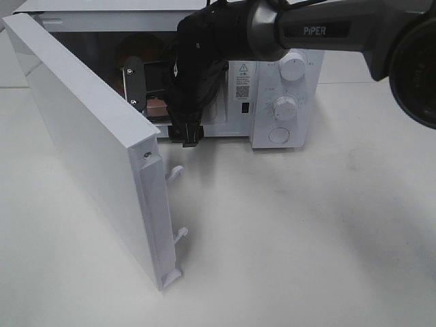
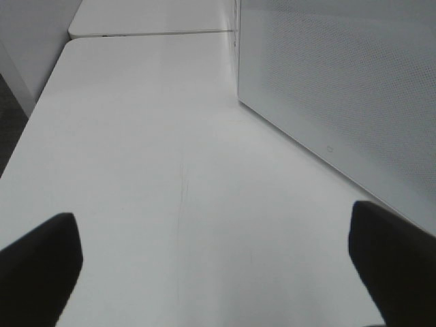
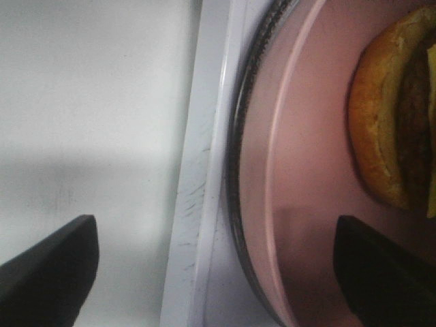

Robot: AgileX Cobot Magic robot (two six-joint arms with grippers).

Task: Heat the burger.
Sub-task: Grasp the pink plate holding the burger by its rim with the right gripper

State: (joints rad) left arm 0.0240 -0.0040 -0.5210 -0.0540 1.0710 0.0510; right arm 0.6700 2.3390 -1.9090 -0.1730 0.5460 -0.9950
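Burger [image 3: 385, 119] on pink plate [image 3: 306, 204]

A boxy white microwave oven [image 1: 286, 88] stands on the white tabletop [image 1: 306, 231]. Its flat white door [image 1: 88, 157] is swung wide open, with two small white latch hooks [image 1: 176, 172] on the free edge. A round pink plate [image 3: 306, 136] lies on the clear glass turntable [image 3: 235, 170] inside, partly beneath the right tool [image 3: 214, 272]. To that tool's side, the control panel has two round white knobs [image 1: 293, 68], one above the other, and a round white button [image 1: 279, 135] below them. Ahead of the left tool [image 2: 218, 266], the door's dotted face stands upright over bare tabletop.
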